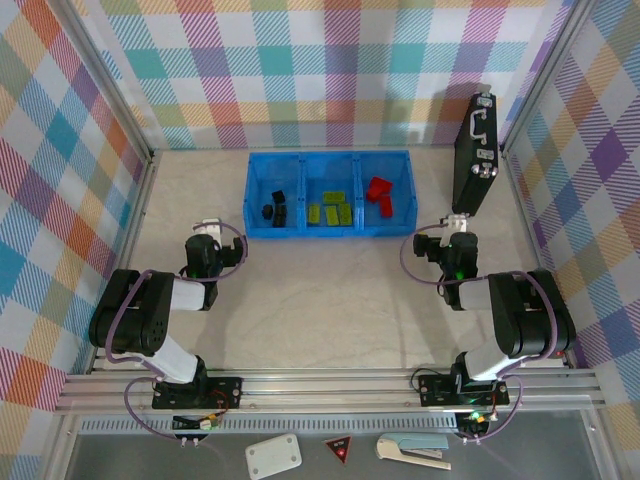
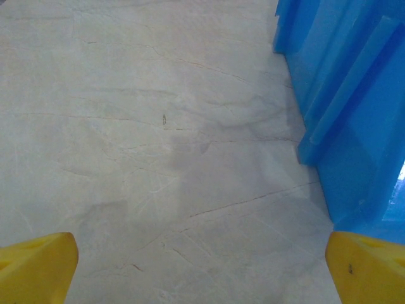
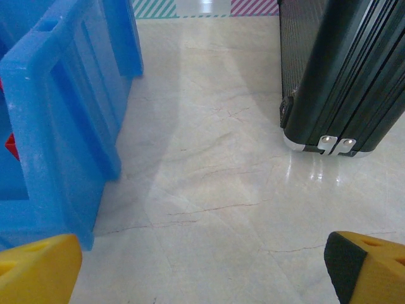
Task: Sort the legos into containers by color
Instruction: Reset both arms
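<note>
While my jaws stand wide apart and grip nothing, my left gripper [image 2: 202, 269] sits low just beside the left end of the tray [image 1: 328, 156], and my right gripper [image 3: 202, 269] sits near its right end, between the tray and an upright black case [image 3: 342, 76]. The tray is long, bright blue and ribbed, with three square compartments side by side on the pale table [image 1: 320, 300]. Left compartment: black cubes [image 1: 276, 208]. Middle: lime-green studded bricks [image 1: 331, 210]. Right: red bricks [image 1: 379, 194].
</note>
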